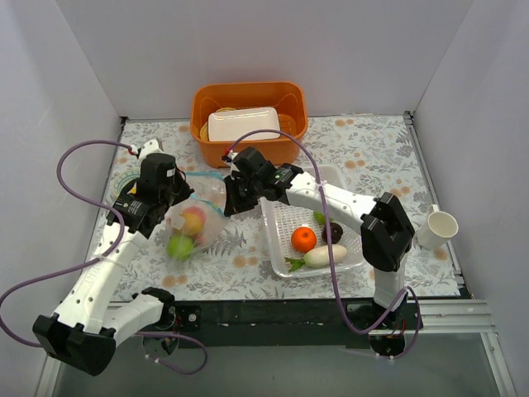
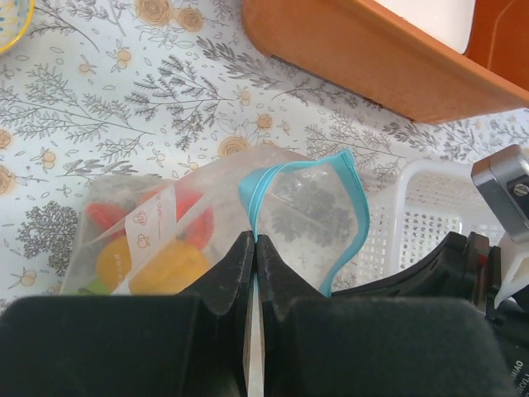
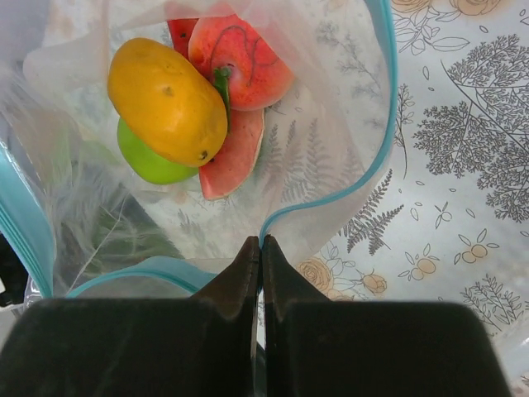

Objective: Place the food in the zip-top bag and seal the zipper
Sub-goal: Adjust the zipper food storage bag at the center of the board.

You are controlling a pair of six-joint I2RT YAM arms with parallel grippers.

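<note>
Right wrist view — the right gripper (image 3: 259, 246) is shown pinched shut on the blue-teal zipper (image 3: 382, 124) of the zip-top bag (image 3: 318, 186). The left gripper (image 2: 255, 242) is likewise clamped on another part of that strip, so the mouth is held agape beside the white mesh basket (image 1: 281, 217). Risks: the thin, slick, crinkly film may be tugged from either pinch and the mouth collapsed, or the smooth, rounded mango (image 3: 168, 101) and green apple (image 3: 149, 161) may be rolled out. An orange (image 1: 303, 239), a white radish (image 1: 324, 255) and a dark fruit (image 1: 333, 231) are not yet bagged.
</note>
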